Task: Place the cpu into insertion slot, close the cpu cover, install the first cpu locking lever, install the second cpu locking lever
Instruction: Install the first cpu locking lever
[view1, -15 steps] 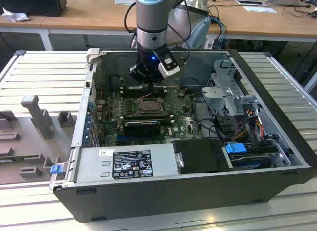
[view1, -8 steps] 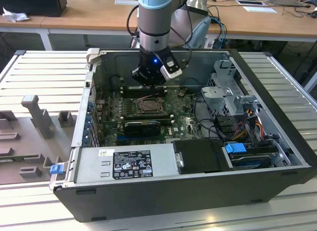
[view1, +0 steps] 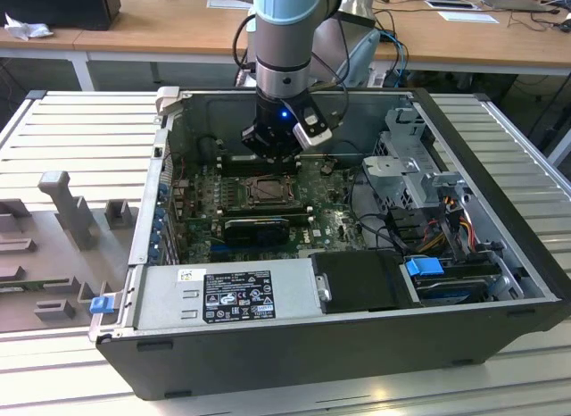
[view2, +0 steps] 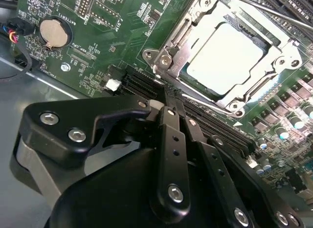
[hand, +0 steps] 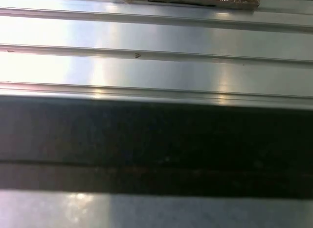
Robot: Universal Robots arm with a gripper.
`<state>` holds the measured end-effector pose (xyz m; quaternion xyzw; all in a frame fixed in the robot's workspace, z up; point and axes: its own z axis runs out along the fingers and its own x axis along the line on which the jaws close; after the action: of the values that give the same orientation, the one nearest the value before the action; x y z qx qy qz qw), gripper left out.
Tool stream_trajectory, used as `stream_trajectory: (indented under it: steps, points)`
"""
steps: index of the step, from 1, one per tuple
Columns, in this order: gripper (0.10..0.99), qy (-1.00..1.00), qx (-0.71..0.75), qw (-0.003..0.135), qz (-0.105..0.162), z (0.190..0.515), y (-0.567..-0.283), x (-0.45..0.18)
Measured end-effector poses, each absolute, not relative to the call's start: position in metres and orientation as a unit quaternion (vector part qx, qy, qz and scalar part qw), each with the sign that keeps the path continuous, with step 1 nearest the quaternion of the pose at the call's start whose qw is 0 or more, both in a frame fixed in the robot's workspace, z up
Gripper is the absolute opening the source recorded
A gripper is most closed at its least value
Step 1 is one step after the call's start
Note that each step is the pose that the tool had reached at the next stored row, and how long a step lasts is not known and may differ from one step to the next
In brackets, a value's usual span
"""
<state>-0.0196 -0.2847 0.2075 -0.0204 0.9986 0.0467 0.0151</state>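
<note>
Coin cell battery [view2: 54, 33]: sits off to one side of the gripper [view2: 168, 98] on the green motherboard [view2: 122, 22], well apart from the work; you need nothing there.

Gripper: fingers drawn narrow, tips together with nothing between them, in the second wrist view. In the exterior view it hangs low inside the computer case [view1: 500, 211], just beyond the insertion slot [view1: 266, 191].

Memory slots [view2: 142, 83]: long and black, right under the fingertips. Judged from here, keep your tips off these latches as you work.

Cpu cover [view2: 281, 54]: silvery frame lying down over the socket, just ahead of the fingertips. It looks lowered rather than raised.

Cpu [view2: 225, 54]: seated flat in the slot, pale top showing through the cover's window, square to the frame.

Locking lever [view2: 274, 10]: a thin metal rod crossing past the far corner of the cover. Whether it is latched cannot be told. To do the lever step well, push with closed tips against the rod alone, low and sideways, not down on the chip.

Surface: the case rests on a ribbed metal table [view1: 80, 130].

Room: wooden desks [view1: 161, 23] stand beyond the arm.
</note>
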Motion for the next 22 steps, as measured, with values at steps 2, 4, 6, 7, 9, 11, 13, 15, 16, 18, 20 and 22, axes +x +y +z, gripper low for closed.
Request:
stream_trajectory:
  steps: [2, 4, 6, 7, 9, 11, 13, 15, 16, 18, 20, 22]
  points:
    - [0.106, 0.999, -0.020, 0.015, 0.046, 0.2073, -0.2846, -0.0195]
    - [0.106, 0.999, -0.020, 0.015, 0.046, 0.2073, -0.2846, -0.0200]
    - [0.106, 0.999, -0.020, 0.015, 0.046, 0.2072, -0.2846, -0.0207]
    - [0.106, 0.999, -0.021, 0.015, 0.046, 0.2072, -0.2846, -0.0208]
    - [0.106, 0.999, -0.020, 0.015, 0.045, 0.2064, -0.2845, -0.0210]
    - [0.106, 0.999, -0.020, 0.015, 0.041, 0.2053, -0.2846, -0.0211]
    - [0.106, 0.999, -0.021, 0.015, 0.037, 0.2045, -0.2846, -0.0210]
    - [0.106, 0.999, -0.021, 0.015, 0.035, 0.2040, -0.2847, -0.0210]
    - [0.106, 0.999, -0.021, 0.015, 0.035, 0.2037, -0.2847, -0.0210]
    - [0.106, 0.999, -0.021, 0.015, 0.035, 0.2015, -0.2846, -0.0210]
    - [0.106, 0.999, -0.021, 0.015, 0.035, 0.2010, -0.2847, -0.0211]
    - [0.106, 0.999, -0.021, 0.015, 0.041, 0.2009, -0.2846, -0.0210]
